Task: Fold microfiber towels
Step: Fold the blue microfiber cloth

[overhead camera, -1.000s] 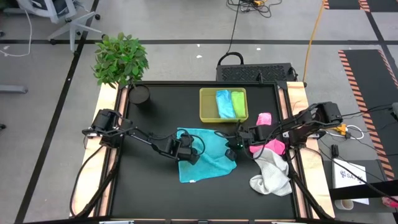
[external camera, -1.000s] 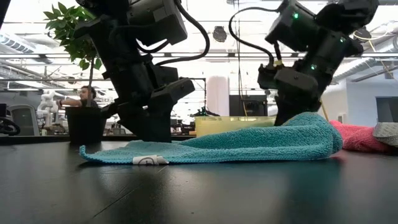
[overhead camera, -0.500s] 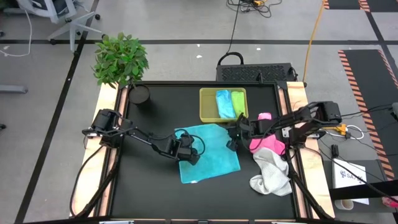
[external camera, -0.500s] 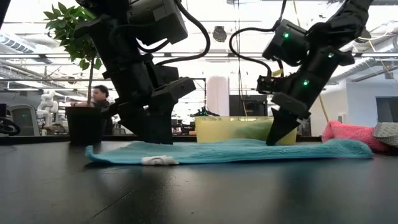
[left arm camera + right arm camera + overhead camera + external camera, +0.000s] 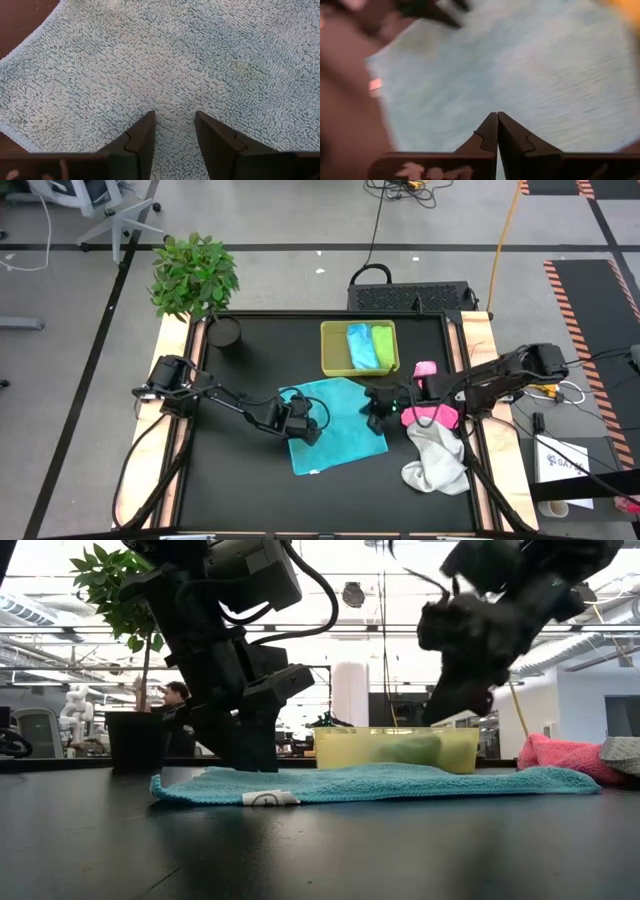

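- High view: we see the teal towel (image 5: 335,423) spread flat near the middle of the black table (image 5: 240,500), with the yellow-green tray (image 5: 330,362) beyond it holding a light blue towel (image 5: 360,346) and a lime green towel (image 5: 383,347). The pink towel (image 5: 432,416) and the white towel (image 5: 437,462) lie bunched at the right. The left gripper (image 5: 306,425) rests on the teal towel's left edge; the right gripper (image 5: 377,406) hangs at its far right corner.
- Low view: we see the teal towel lying limp and thin on the table, its small label (image 5: 266,798) at the near edge. We judge it light, soft and floppy: it will sag from any pinch, so a corner or hem is the place to take hold.
- Left wrist view: we see the left gripper's fingers (image 5: 140,142) part-way apart, tips down on the plush pile with cloth showing between them; we cannot tell whether they pinch it or only press on it.
- Right wrist view: we see the right gripper's fingers (image 5: 487,132) shut tight together and holding nothing, with the teal towel blurred beyond them. The loose right-hand corners look easiest to lift for a fold.
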You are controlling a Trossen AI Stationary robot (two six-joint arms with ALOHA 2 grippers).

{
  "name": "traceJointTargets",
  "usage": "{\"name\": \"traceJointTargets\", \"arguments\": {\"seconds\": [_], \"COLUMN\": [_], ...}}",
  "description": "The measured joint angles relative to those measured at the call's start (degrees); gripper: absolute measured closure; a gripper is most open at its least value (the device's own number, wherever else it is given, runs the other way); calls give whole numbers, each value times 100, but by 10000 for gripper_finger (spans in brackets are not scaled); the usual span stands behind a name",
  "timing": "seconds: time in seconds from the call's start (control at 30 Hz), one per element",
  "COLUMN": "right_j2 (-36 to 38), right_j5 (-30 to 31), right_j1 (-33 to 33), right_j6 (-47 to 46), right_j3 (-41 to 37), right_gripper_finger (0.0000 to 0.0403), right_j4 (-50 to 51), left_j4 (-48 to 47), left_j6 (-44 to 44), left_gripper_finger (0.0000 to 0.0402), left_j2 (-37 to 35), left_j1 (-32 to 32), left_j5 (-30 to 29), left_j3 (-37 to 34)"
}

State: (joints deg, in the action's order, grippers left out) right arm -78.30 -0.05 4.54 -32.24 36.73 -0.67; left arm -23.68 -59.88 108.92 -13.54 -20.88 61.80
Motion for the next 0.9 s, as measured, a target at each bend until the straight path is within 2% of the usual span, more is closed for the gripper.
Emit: {"name": "traceJointTargets", "arguments": {"seconds": [0.23,0.5,0.67,0.9], "right_j2": [-276,-1055,-1395,-1835], "right_j5": [20,276,73,-5], "right_j1": [992,1301,1537,2232], "right_j6": [-602,-792,-1208,-1908], "right_j3": [0,0,11,13], "right_gripper_finger": [403,403,403,403], "right_j4": [85,-175,-764,-1692], "left_j4": [2,22,22,61], "left_j6": [0,71,78,91], "left_gripper_finger": [259,259,259,259], "left_j2": [0,0,2,0], "left_j1": [0,0,-21,-101], "left_j5": [-4,-13,3,139], "left_j3": [0,-2,-2,0]}}
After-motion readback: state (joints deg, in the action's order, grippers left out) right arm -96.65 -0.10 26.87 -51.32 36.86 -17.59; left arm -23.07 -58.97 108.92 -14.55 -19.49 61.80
